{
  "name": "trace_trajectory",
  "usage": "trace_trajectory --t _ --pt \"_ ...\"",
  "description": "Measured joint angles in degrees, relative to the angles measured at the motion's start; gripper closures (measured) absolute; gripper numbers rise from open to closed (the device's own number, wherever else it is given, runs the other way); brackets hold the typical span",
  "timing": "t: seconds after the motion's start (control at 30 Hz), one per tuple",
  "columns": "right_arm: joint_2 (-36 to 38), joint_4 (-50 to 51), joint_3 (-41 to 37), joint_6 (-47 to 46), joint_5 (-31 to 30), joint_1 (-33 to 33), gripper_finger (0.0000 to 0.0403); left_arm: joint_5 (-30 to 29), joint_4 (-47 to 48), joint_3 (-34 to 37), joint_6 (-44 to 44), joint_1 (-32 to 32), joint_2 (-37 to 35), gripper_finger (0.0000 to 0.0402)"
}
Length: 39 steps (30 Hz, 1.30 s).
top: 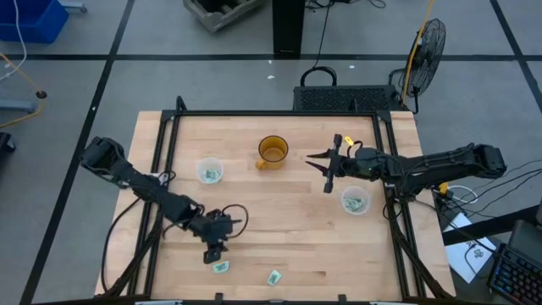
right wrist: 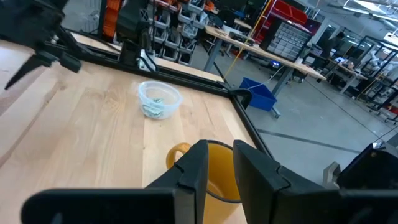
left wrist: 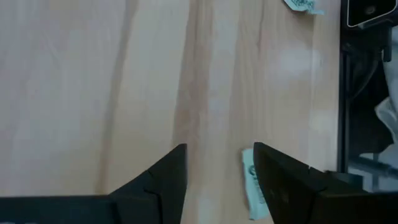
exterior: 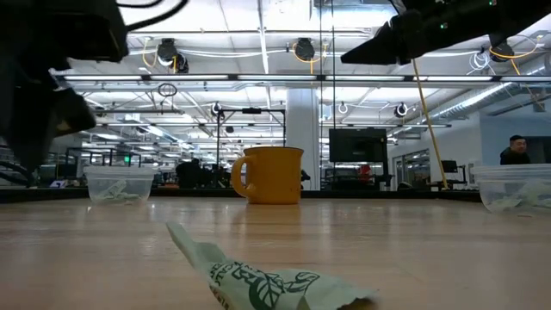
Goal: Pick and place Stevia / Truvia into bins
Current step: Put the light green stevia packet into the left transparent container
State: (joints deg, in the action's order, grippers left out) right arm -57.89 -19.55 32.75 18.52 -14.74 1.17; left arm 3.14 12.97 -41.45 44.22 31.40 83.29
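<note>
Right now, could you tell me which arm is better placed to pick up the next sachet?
Left. The left gripper hangs open right beside a sachet at the table's front edge, while the right gripper hovers far off near the mug.

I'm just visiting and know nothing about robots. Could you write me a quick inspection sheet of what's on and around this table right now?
Surface: wooden table.
Job's things: two loose sachets at the near edge; left cup and right cup both hold sachets.
Clutter: amber mug.
Grippers: left gripper open beside a sachet; right gripper open, raised by the mug.
Cables: running along both arms.
Surroundings: fan, blue bin.
</note>
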Motion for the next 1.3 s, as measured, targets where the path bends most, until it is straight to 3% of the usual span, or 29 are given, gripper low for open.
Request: trace_trajectory --t 0.27,0.53,1.0,1.3 --pt "0.00 0.74 0.00 0.14 -0.04 0.00 0.0332 -3.73 -4.22 0.00 13.57 7.53 6.18 0.0235" --pt "0.00 0.96 0.02 0.17 -0.07 0.00 0.0332 -2.63 -17.63 -0.12 13.87 9.72 14.58 0.0236" --pt "0.00 0.99 0.02 0.61 -0.13 0.00 0.0332 -5.69 -11.06 -0.28 -9.02 10.55 15.74 0.0236" --pt "0.00 2.77 0.02 0.61 -0.15 0.00 0.0332 -8.08 -9.95 -0.16 -16.86 10.47 15.80 0.0257"
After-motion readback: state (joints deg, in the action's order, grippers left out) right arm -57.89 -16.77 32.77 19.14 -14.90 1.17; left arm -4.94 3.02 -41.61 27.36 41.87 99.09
